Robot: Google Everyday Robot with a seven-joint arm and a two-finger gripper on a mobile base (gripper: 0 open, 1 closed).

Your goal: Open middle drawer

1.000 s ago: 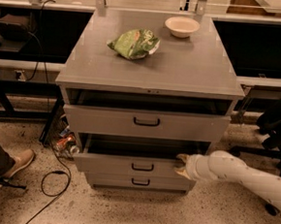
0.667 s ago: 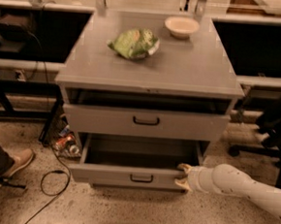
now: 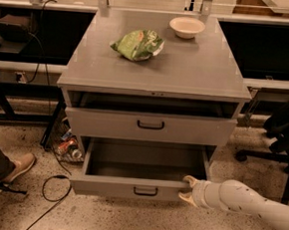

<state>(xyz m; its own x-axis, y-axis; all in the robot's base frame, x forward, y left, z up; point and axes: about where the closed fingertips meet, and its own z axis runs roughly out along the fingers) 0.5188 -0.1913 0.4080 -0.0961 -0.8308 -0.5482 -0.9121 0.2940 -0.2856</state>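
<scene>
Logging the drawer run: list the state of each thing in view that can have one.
Middle grey drawer with small black loop handle: open, far out, inside looks empty.
Upper grey drawer with black loop handle: slightly open.
Gripper: at the middle drawer front's right end.
Crumpled green bag: lying on the grey cabinet top.
Round white bowl: upright, looks empty.

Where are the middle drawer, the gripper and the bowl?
middle drawer [image 3: 109, 186]: camera view, left part of its front.
gripper [image 3: 186, 189]: camera view, its tip, at the drawer's right end.
bowl [image 3: 187, 26]: camera view, its inside.
</scene>
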